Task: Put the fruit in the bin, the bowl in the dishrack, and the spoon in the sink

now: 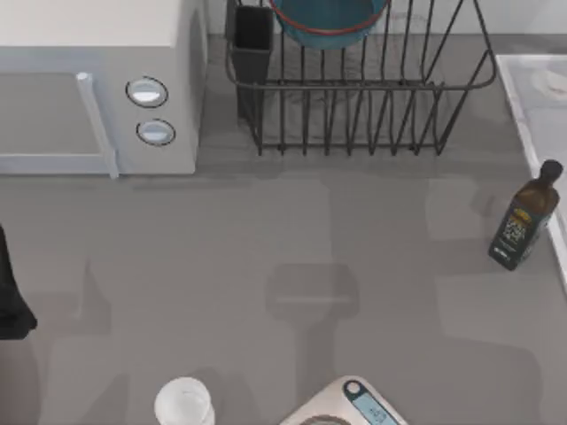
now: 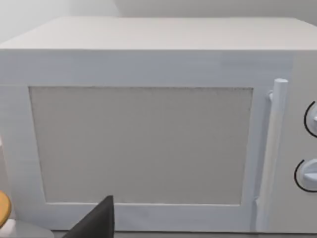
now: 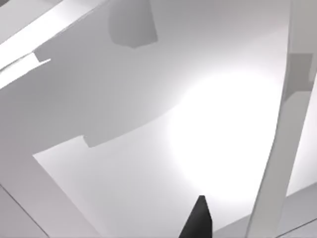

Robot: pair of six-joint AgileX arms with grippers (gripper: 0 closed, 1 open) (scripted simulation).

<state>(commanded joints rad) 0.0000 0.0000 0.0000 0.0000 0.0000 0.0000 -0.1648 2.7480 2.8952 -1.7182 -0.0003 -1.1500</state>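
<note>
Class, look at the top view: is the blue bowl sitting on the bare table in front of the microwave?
No: the bowl rests inside the dishrack, beside the microwave.

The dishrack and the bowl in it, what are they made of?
The dishrack looks like dark metal wire: thin, stiff upright bars with a slight sheen. The bowl resting in it looks like glazed ceramic or glossy plastic: smooth blue surface with a thin reddish rim. It is hard to say which.

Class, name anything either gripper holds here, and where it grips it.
Cannot be told: no held object shows. The bowl sits in the dishrack, untouched.
</note>
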